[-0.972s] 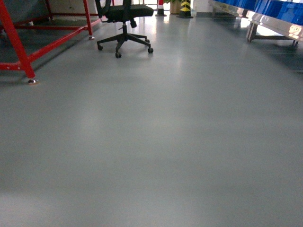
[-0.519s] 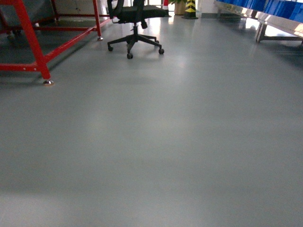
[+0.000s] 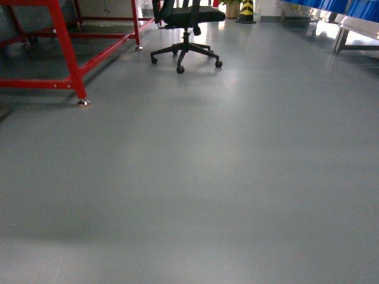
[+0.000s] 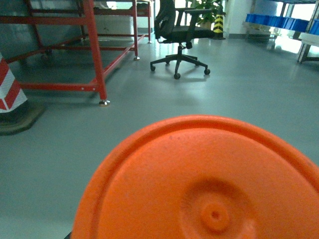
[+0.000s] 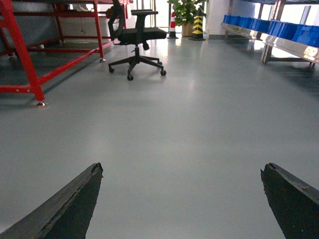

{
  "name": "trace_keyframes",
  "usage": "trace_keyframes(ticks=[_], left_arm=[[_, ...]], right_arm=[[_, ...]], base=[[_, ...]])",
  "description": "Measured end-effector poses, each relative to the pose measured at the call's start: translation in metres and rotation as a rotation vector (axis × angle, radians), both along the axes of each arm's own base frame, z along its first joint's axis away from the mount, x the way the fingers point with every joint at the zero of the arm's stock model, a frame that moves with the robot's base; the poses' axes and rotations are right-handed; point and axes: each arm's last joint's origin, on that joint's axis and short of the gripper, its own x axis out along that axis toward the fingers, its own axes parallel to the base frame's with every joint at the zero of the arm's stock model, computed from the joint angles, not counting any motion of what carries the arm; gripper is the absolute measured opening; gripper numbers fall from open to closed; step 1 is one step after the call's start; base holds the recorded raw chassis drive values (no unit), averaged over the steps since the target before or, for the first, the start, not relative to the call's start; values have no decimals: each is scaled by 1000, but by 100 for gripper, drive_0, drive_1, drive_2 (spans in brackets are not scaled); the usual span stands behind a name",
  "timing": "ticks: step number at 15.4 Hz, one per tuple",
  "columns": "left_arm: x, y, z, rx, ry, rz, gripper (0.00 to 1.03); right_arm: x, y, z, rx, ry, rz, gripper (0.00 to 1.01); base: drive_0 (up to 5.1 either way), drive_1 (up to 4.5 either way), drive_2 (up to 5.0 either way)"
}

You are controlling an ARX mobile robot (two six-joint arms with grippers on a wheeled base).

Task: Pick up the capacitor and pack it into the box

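Ahead: bare floor (image 3: 207, 177), chair (image 3: 186, 23); I see no box, no capacitor, so bearing unknown. Right claw (image 5: 182, 199) spread, empty; left claw unseen.

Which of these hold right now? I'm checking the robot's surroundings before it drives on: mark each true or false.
1. A black office chair stands on the grey floor. True.
2. The right gripper has its jaws shut on a capacitor. False: they are spread apart with nothing between.
3. A red frame stands left of the chair. True.
4. The left wrist view is filled below by a blue disc. False: the disc is orange.
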Motion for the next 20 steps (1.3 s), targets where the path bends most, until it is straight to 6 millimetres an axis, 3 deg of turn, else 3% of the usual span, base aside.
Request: trace_keyframes(ticks=[20], left_arm=[[0,0,0,0,-4,-2,42]], right_arm=[[0,0,0,0,1,0,98]], base=[[-499,237,237]])
